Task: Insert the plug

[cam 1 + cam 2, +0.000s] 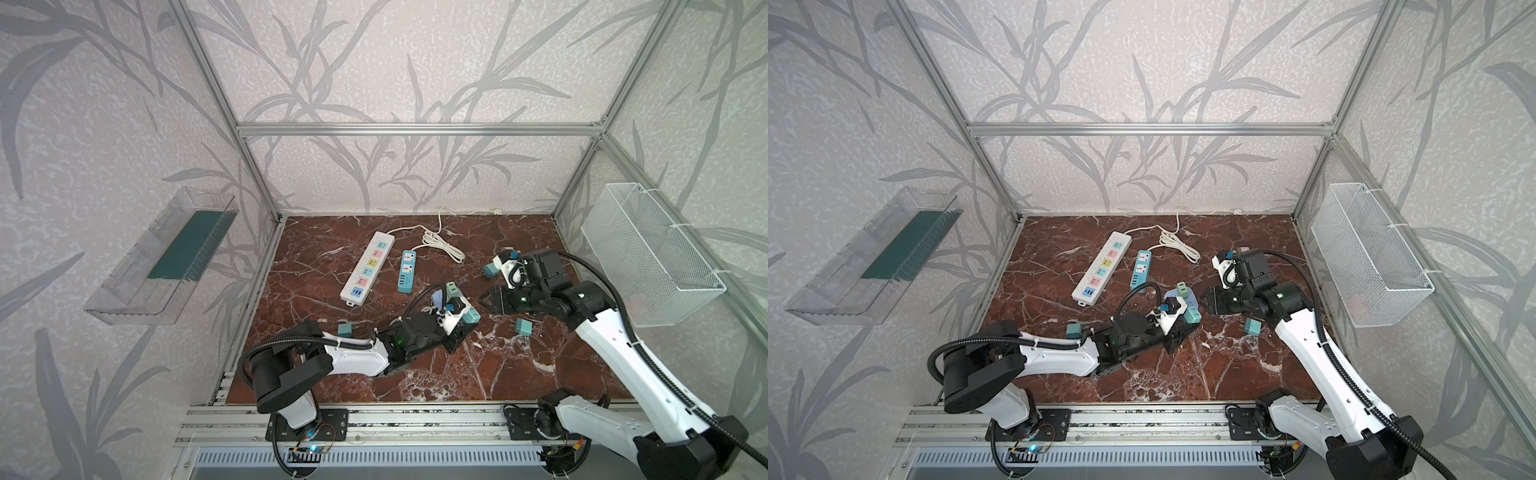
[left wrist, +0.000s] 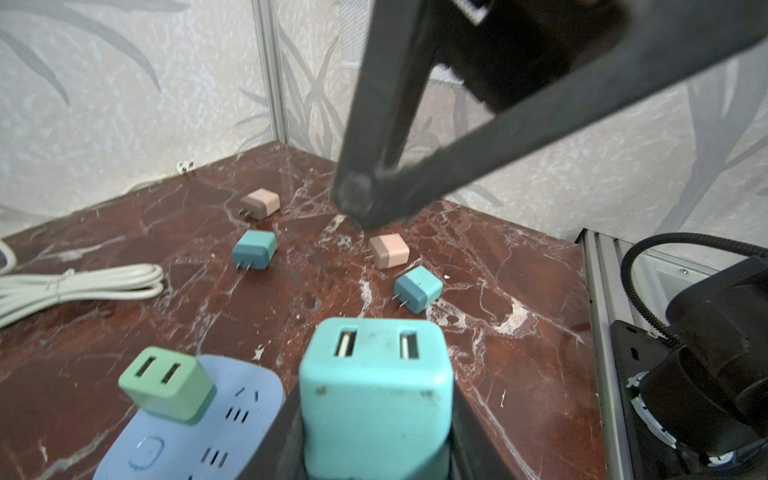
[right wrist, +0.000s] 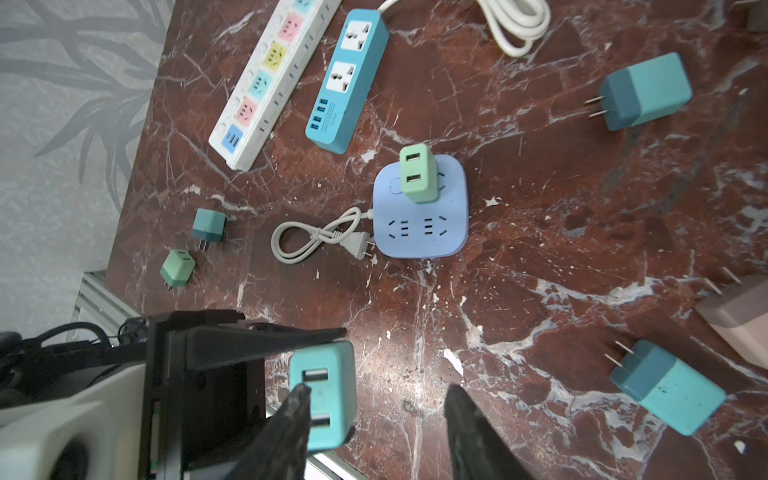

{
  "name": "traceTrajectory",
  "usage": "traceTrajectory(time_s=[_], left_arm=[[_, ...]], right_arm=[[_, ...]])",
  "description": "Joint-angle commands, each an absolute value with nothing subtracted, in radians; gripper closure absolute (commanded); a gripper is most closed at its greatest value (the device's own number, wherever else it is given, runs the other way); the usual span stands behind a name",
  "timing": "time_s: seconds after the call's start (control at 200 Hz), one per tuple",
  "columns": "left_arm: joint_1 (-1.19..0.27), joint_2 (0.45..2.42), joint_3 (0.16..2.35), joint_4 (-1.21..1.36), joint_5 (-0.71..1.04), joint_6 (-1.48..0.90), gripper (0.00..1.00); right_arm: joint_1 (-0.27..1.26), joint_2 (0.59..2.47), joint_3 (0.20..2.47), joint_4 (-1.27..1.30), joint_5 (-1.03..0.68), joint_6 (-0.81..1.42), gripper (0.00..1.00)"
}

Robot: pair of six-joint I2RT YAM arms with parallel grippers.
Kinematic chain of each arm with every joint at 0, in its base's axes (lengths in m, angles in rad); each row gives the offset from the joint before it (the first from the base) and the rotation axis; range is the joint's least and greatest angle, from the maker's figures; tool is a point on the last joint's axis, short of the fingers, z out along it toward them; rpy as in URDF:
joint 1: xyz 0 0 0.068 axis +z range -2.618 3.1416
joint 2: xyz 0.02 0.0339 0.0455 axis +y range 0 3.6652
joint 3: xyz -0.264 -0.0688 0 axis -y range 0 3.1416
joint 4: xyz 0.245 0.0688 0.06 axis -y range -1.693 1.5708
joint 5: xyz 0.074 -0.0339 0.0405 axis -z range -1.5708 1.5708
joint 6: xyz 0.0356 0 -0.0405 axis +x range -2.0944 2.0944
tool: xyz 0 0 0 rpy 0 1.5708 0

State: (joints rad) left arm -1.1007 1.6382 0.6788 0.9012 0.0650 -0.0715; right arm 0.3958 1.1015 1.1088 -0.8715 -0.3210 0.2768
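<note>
Teal plug (image 2: pixel 374 386) in transit: the left gripper (image 2: pixel 376 440) is clamped on its sides and holds it raised near the lilac socket block (image 3: pixel 419 232), where a green charger (image 3: pixel 417 172) already sits. The insertion itself looks not yet begun. The right gripper (image 3: pixel 377 390) hovers close by, jaws partly apart and empty, with one finger crossing in front of the plug, so contact cannot be judged. The plug's prongs are hidden, and in both top views the left gripper covers most of the block.

Soft, even light with faint shadows. Glare whitens the counter (image 3: pixel 419 388) between the blurred fingers (image 3: pixel 469 428) of the right pincer (image 3: pixel 376 390). Top views bow at their edges.
</note>
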Motion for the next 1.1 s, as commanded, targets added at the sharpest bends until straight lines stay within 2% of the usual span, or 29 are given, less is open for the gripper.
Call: traceTrajectory(time_s=[0.0, 0.29, 0.7, 0.97, 1.045, 1.095], left_arm=[[-1.109, 1.672, 0.666, 1.036, 0.097, -0.015, 0.75], [-1.122, 1.672, 0.636, 1.055, 0.068, -0.03, 0.77], [-1.141, 1.729, 0.637, 1.13, 0.006, 0.032, 0.77], [-1.153, 1.729, 0.64, 1.126, 0.0, 0.075, 0.73], [-1.157, 1.729, 0.64, 1.127, 0.002, 0.089, 0.73], [-1.159, 1.727, 0.64, 1.124, -0.003, 0.102, 0.73]], right_arm=[[0.43, 1.14, 1.164, -0.936, -0.357, 0.222, 0.45], [0.469, 1.177, 1.151, -0.966, -0.326, 0.219, 0.48], [0.52, 1.185, 1.109, -0.995, -0.281, 0.23, 0.58], [0.521, 1.19, 1.091, -1.014, -0.257, 0.23, 0.53], [0.521, 1.198, 1.096, -1.008, -0.264, 0.232, 0.55], [0.521, 1.199, 1.103, -1.003, -0.27, 0.231, 0.61]])
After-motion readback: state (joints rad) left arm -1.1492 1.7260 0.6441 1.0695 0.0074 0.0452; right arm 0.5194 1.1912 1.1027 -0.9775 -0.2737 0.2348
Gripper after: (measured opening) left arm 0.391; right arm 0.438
